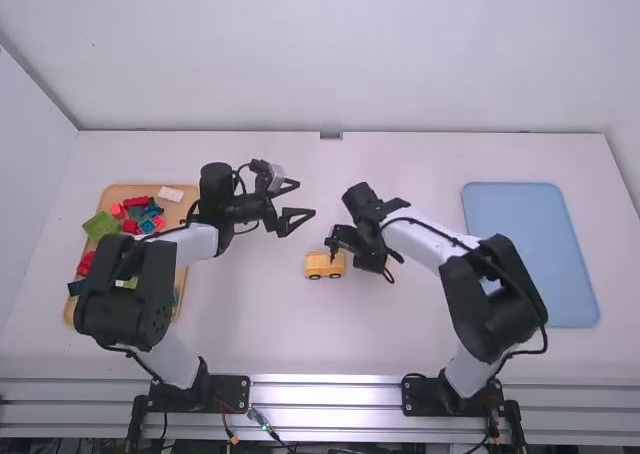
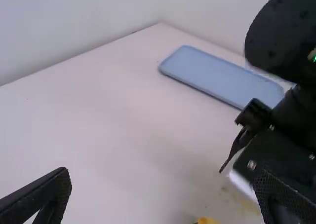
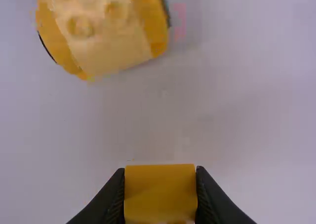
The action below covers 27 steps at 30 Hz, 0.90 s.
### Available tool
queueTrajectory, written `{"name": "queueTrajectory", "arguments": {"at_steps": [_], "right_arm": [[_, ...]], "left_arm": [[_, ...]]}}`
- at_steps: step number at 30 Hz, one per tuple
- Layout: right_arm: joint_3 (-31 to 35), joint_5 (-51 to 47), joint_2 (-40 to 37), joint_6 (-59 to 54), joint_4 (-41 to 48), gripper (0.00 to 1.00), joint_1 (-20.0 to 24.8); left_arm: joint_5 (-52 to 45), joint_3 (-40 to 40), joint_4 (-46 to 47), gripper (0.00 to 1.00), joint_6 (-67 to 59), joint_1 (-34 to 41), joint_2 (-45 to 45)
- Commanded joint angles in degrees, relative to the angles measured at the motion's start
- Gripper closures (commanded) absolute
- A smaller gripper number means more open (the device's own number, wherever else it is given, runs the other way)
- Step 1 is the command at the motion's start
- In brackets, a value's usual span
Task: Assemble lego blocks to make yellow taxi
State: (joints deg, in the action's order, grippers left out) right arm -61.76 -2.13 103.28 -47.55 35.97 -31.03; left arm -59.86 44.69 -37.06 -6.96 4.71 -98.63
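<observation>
Pinching yellow block (image 3: 160, 192), right hand (image 1: 387, 265), near car (image 1: 323, 266)

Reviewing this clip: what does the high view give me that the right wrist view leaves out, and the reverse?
High view: the orange tray of mixed blocks, the blue tray, and the left pincer, open above the table.

Right wrist view: round studs on the car's top, close up, and a yellow block gripped between the fingers of the right pincer.

Both: the yellow car, the right pincer and the white table.
</observation>
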Motion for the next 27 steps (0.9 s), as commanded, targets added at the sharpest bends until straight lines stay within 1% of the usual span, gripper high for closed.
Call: {"name": "queueTrajectory", "arguments": {"at_steps": [1, 9, 13, 15, 16, 18, 20, 21, 22, 23, 27], "right_arm": [[-0.96, -4.37, 2.47, -4.0, -0.39, 1.0, -1.03], [-3.5, -5.22, 5.51, -3.78, -0.79, 1.0, -1.53], [-3.96, -4.42, 6.21, -4.04, -0.98, 1.0, -0.74], [-3.85, -3.1, 6.45, -4.87, -0.92, 0.96, -0.81], [-3.85, -2.14, 6.62, -5.09, -0.94, 0.89, -0.85], [-3.85, -1.88, 6.67, -5.14, -0.98, 0.85, -0.85], [-3.87, -1.88, 6.67, -5.27, -0.83, 0.66, -0.85], [-3.85, -2.05, 6.67, -5.22, -1.05, 0.38, -0.85], [-3.85, -1.99, 6.67, -5.27, -1.07, 0.32, -0.85], [-3.87, -2.03, 6.67, -5.27, -1.29, 0.01, -0.83], [-3.87, -2.91, 6.58, -5.44, -3.45, 0.01, -0.39]], "left_arm": [[-0.48, 0.96, 0.22, 0.01, -0.61, -0.24, 0.04], [-0.42, 0.96, 0.22, 0.01, -0.61, -0.24, 0.04], [2.49, 0.94, 1.36, 0.01, -0.57, -0.22, 0.04], [2.49, 0.96, 1.7, 0.01, -0.61, -0.22, 0.04], [2.32, 0.94, 1.73, 0.01, -0.59, -0.22, 0.04], [2.36, 0.94, 1.7, 0.01, -0.59, -0.22, 0.04], [2.54, 0.96, 1.7, 0.01, -0.61, -0.22, 0.04], [2.54, 0.94, 1.73, 0.01, -0.59, -0.22, 0.04], [2.54, 0.94, 1.73, 0.01, -0.59, -0.22, 0.04], [2.54, 0.94, 1.75, 0.01, -0.59, -0.22, 0.04], [2.56, 0.94, 1.7, 0.01, -0.57, -0.22, 0.04]]}}
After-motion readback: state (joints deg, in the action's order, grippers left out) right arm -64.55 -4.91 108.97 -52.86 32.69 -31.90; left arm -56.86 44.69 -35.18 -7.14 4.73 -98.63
